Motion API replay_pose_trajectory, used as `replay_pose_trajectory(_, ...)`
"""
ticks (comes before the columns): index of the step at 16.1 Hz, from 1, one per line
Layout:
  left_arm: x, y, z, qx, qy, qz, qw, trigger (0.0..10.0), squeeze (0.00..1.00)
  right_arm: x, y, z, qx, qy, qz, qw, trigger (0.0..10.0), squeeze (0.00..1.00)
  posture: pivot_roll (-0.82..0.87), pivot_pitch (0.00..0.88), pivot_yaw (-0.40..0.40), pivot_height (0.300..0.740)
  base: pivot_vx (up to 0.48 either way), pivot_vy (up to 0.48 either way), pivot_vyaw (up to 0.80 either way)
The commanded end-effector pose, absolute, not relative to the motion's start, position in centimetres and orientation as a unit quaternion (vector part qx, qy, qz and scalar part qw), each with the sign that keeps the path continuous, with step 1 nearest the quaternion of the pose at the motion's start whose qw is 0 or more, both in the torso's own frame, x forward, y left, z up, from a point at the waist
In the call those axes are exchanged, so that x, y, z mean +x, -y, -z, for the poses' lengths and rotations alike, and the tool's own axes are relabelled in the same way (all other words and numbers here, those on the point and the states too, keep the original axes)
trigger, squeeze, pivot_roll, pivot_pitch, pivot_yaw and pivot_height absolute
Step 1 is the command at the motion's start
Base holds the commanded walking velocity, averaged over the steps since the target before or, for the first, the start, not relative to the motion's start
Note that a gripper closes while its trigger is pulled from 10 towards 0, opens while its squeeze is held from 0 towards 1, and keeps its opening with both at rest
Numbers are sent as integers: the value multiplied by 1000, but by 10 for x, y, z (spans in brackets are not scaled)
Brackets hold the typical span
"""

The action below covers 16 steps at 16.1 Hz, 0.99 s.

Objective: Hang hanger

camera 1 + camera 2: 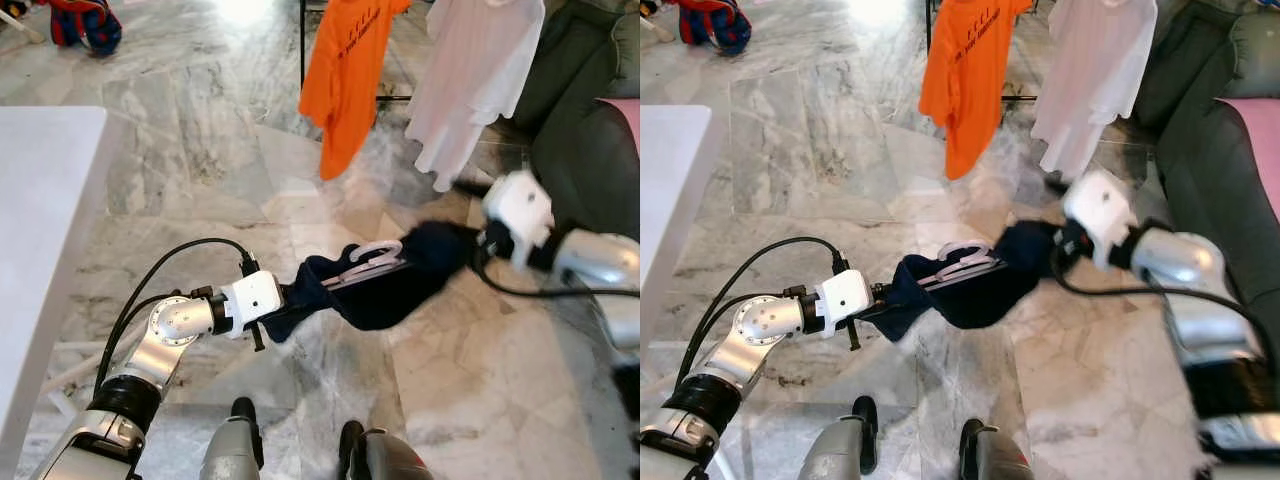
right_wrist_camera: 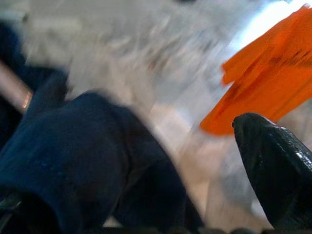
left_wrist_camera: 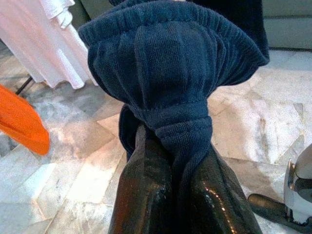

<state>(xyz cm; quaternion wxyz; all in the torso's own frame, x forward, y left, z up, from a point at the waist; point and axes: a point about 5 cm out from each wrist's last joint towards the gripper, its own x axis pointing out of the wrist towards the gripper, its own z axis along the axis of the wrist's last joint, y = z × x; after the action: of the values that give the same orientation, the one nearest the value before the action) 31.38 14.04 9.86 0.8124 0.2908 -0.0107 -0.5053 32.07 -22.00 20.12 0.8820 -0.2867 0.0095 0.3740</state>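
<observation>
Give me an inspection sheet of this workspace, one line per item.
Surface: grey-white marble floor; white table at the robot's left.
Job's things: navy garment on a pale hanger, held by the left claw above the floor.
Clutter: red-and-blue bundle on the floor, far left.
Grippers: left claw shut on a bunched navy cuff; right claw at the garment's other end, blurred, open.
Cables: black cables loop off the left wrist; another under the right.
Surroundings: orange shirt and white shirt hanging ahead; dark sofa on the right.
</observation>
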Motion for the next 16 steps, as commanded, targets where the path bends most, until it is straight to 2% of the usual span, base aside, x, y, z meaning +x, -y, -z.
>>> replay_pose_trajectory(1, 312, -139, -96, 294, 15, 507, 810, 0, 0, 313, 222, -195, -296, -44, -403, 865, 10000, 1000, 26, 301, -32, 740, 0, 0, 0)
replay_pose_trajectory(2, 314, -139, -96, 298, 13, 506, 809, 0, 0, 310, 224, -193, -281, -63, -415, 863, 10000, 1000, 21, 300, -33, 740, 0, 0, 0)
replay_pose_trajectory(5, 317, -140, -93, 309, 2, 500, 809, 0, 0, 295, 235, -186, -301, -129, -456, 828, 10000, 1000, 6, 285, -32, 740, 0, 0, 0)
replay_pose_trajectory(8, 325, -140, -92, 329, -10, 471, 818, 0, 0, 282, 230, -190, -285, -149, -495, 807, 10000, 949, -9, 283, -37, 740, 0, 0, 0)
replay_pose_trajectory(10, 328, -137, -93, 331, -7, 458, 825, 0, 0, 287, 229, -191, -245, -135, -473, 835, 10000, 910, -13, 288, -34, 740, 0, 0, 0)
replay_pose_trajectory(11, 329, -135, -93, 330, -6, 458, 825, 0, 0, 288, 228, -191, -233, -128, -466, 844, 10000, 906, -14, 288, -32, 740, 0, 0, 0)
replay_pose_trajectory(13, 330, -134, -95, 330, -3, 461, 824, 0, 0, 278, 221, -187, -152, -128, -484, 852, 10000, 886, -24, 291, -22, 740, 0, 0, 0)
replay_pose_trajectory(15, 333, -133, -98, 333, -2, 459, 824, 0, 0, 279, 226, -180, -135, -118, -453, 873, 10000, 757, -36, 288, 0, 740, 0, 0, 0)
replay_pose_trajectory(16, 335, -131, -99, 333, -2, 458, 824, 0, 0, 280, 229, -180, -137, -113, -442, 879, 10000, 761, -51, 287, 12, 740, 0, 0, 0)
